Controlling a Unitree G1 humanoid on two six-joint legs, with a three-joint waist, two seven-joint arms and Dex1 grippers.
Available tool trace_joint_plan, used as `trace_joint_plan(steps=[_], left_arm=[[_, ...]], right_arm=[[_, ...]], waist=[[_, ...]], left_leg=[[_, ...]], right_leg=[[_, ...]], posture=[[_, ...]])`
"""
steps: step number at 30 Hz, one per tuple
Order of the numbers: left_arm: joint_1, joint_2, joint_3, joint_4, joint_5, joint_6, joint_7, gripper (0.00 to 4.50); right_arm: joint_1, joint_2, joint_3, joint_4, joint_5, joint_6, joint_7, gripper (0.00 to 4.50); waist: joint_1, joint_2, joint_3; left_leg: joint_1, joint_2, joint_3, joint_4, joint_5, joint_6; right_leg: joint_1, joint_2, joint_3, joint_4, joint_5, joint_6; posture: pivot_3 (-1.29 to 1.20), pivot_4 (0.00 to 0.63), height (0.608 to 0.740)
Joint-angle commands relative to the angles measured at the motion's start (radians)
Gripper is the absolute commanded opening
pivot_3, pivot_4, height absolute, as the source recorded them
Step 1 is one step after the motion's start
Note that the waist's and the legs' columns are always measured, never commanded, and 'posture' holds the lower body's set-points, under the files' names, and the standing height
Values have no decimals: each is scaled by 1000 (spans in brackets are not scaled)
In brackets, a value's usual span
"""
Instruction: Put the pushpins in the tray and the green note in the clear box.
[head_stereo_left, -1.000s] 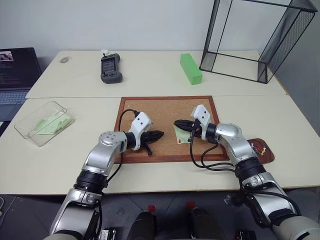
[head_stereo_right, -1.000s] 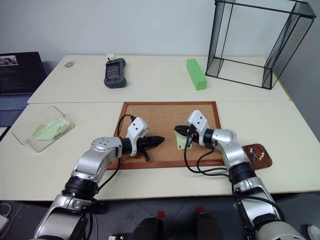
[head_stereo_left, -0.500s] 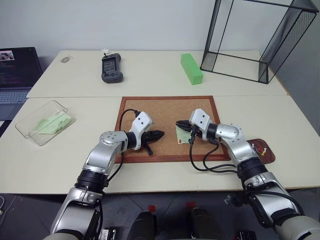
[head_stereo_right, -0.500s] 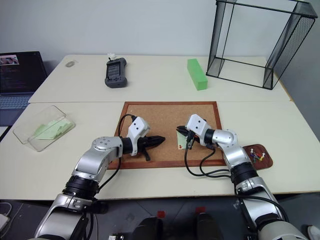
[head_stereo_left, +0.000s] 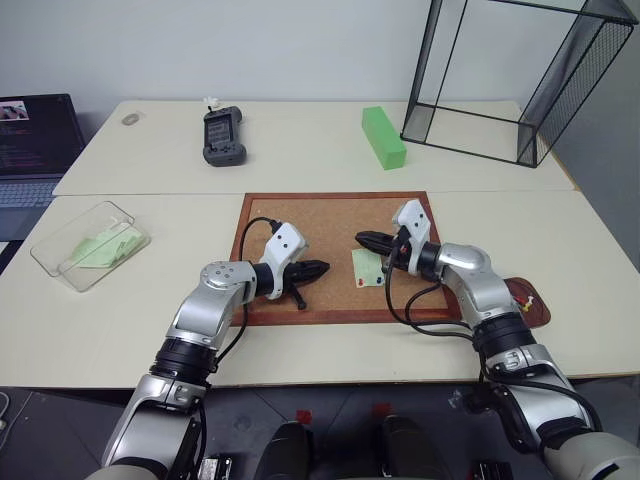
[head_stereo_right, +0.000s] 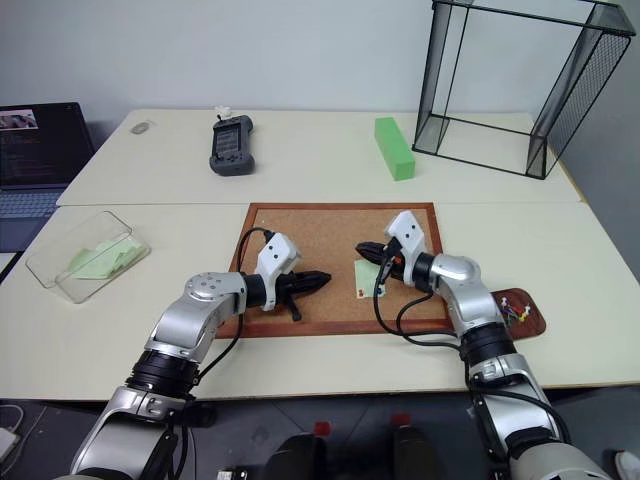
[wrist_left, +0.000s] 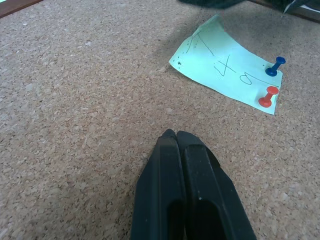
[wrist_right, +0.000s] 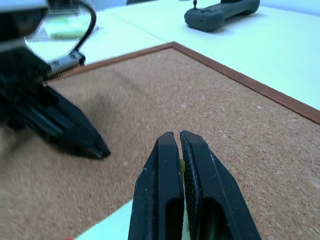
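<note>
lifted off the green note (wrist_left: 227, 67), right gripper (wrist_right: 178, 141) pinches a yellowish pushpin (wrist_right: 182, 167); left gripper (wrist_left: 176, 138) waits shut, empty.

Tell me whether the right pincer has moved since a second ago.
Yes. The right pincer, shut, has lifted a little toward the far edge of the cork board, clear of the green note, which lies pinned where it was.

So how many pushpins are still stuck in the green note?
2: a blue pushpin and a red pushpin, side by side at one end of the green note. None looks hidden.
</note>
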Motion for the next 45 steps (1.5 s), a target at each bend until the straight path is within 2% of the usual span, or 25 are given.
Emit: trace_joint_plan(steps=[1, 7, 12, 18, 22, 25, 29, 33, 40, 45], left_arm=[[-15, -9, -12, -6, 5, -9, -4, 0], [-10, -8, -13, -11, 7, -13, -5, 0], [2, -3, -18, -19, 8, -14, -7, 0], [13, -1, -28, -9, 10, -13, -17, 0], [11, -3, -32, -2, 6, -8, -28, 0], [0, -9, -32, 10, 7, -8, -30, 0], [-24, -14, -35, 38, 8, -13, -42, 0], [-37, -17, -35, 57, 8, -19, -51, 0], [-53, -20, -30, 68, 7, -16, -62, 0], [-51, -19, -31, 68, 11, -18, -67, 0]], right_arm=[[-13, -5, -15, -48, 14, 23, -9, 12], [21, -29, -23, -100, 13, 41, -13, 12], [141, -133, -78, -375, 43, 155, -37, 12], [350, -275, -272, -761, 119, 420, -157, 12], [508, -320, -404, -891, 129, 524, -238, 12], [636, -325, -460, -912, 92, 510, -291, 12], [767, -258, -535, -921, 100, 517, -379, 12], [773, -219, -561, -907, 115, 521, -430, 12], [740, -218, -564, -866, 148, 515, -451, 12], [737, -217, -549, -856, 164, 523, -454, 1181]], waist=[[0, 0, 0], [0, 0, 0], [4, 0, 0], [4, 2, -1], [4, 2, -1], [5, 2, -1], [4, 3, -1], [2, 3, -2], [3, 3, -2], [3, 3, -2]], left_leg=[[0, 0, 0, 0, 0, 0], [0, 0, 1, 0, 0, 0], [-1, 0, 0, 0, 0, 0], [-2, -1, -3, 0, 0, 0], [-2, -1, -6, 0, 0, 0], [-2, -1, -5, 0, 0, 0], [-1, -1, -1, 0, 0, 0], [2, -1, 3, 0, 0, 0], [1, -1, 3, 0, 0, 0], [1, -1, 3, 0, 0, 0]], right_leg=[[0, 0, 0, 0, 0, 0], [0, 0, 0, 0, 0, 0], [0, 0, -1, -1, 0, 0], [0, -1, -1, -2, 0, 0], [1, -1, -2, -2, 0, 0], [2, -1, -2, -2, 0, 0], [2, 0, -1, -2, 0, 1], [4, 0, 1, -1, 0, 1], [4, 0, 0, -1, 0, 1], [4, 0, 0, -1, 0, 1]], posture=[[0, 150, 740], [0, 150, 740], [0, 150, 740], [0, 150, 740], [0, 150, 740], [0, 150, 740], [0, 150, 740], [0, 150, 740], [0, 150, 740], [0, 150, 740]])
